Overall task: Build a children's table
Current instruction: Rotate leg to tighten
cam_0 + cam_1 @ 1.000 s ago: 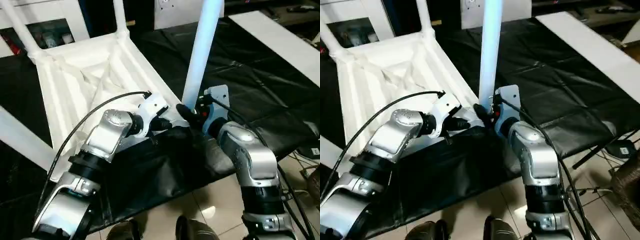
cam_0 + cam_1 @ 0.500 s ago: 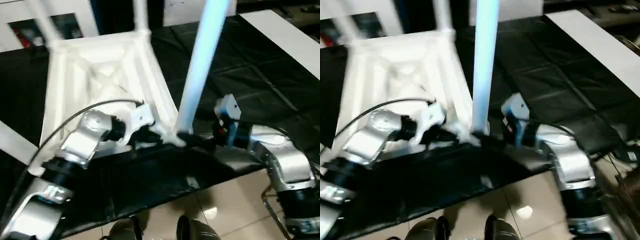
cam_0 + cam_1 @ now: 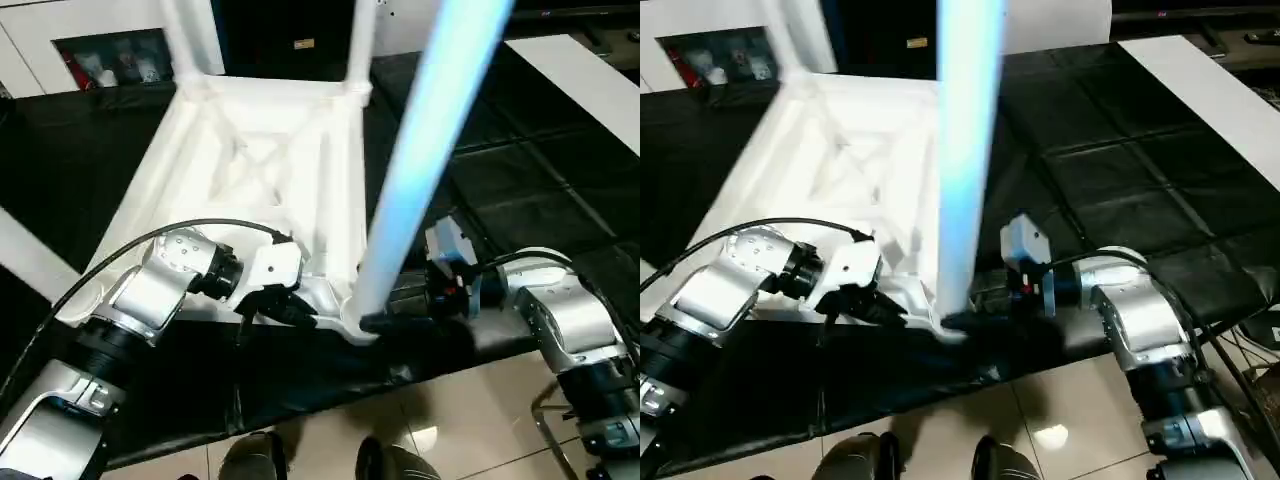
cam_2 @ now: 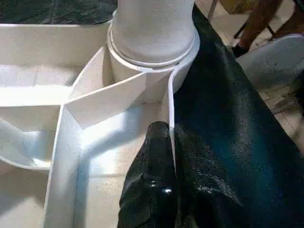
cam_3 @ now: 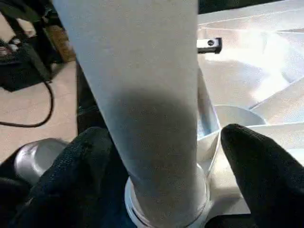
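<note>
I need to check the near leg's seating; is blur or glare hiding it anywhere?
Head views: the near leg is smeared and bluish, the socket dim. Left wrist view: sharp, the leg sits in its socket collar. Right wrist view: the leg's base is shadowed; glare washes out the top's ribs.

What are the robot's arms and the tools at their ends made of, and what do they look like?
Both forearms are shiny silver shells with black ringed joints. A thin black cable loops over the left arm. The left tool sits on a white housing, the right tool beside a pale box with a red spot. The fingers are black, rough-textured rubbery pads.
</note>
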